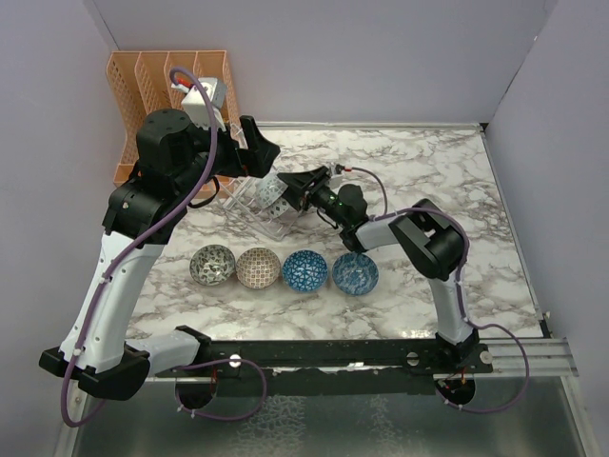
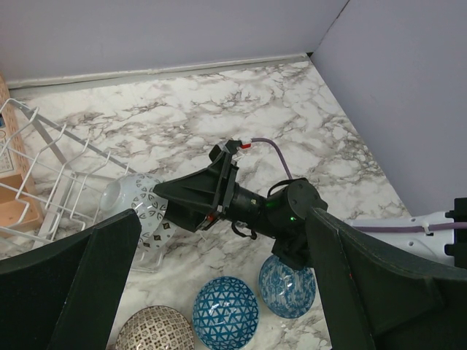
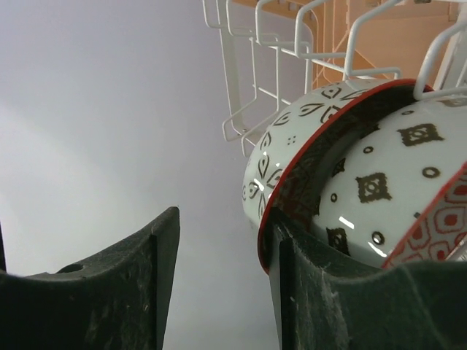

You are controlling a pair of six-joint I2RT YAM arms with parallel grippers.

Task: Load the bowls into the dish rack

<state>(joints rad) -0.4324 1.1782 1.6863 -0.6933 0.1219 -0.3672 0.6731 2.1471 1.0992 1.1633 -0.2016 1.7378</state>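
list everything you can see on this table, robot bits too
grey-black bowl: 1, left end of the front row
beige bowl: 1, next in the row
blue bowls: 2, right end of the row
red-rimmed bowls: 2, white outside, nested in the rack
dish rack: 1, pale thin bars, behind the row
desk organiser: 1, orange, back left corner
white-grey wrist camera: 1, on the left arm
table: 1, marble
left gripper: 1, black, open, over the rack
right gripper: 1, black, open, beside the outer red-rimmed bowl

A lab test cell: plain walls [image 1: 362, 57] enclosing marble tabletop [image 1: 419, 162].
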